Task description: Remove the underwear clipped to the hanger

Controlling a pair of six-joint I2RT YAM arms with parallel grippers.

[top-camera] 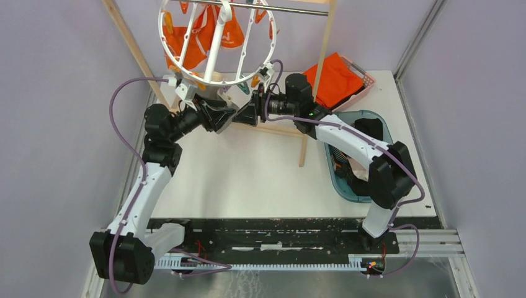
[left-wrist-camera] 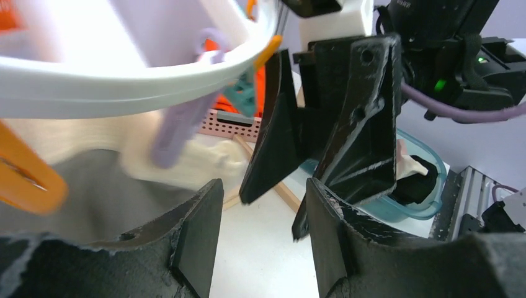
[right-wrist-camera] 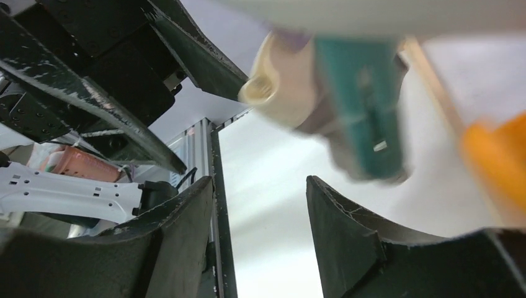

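L gripper (left-wrist-camera: 263, 208) fingers stood apart, nothing btwn them. R gripper (left-wrist-camera: 273, 216) hung just ahead, jaws apart too. Hanger (left-wrist-camera: 124, 81) ring crossed top-left, w/ orange peg (left-wrist-camera: 28, 177) and purple peg (left-wrist-camera: 180, 127) below it. Beige underwear (left-wrist-camera: 74, 139) blurred under ring. Teal bin (left-wrist-camera: 434, 208) at right held black cloth (left-wrist-camera: 417, 186).

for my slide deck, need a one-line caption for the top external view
Both arms meet under the white ring hanger, orange cloths hanging from it, teal bin at right.
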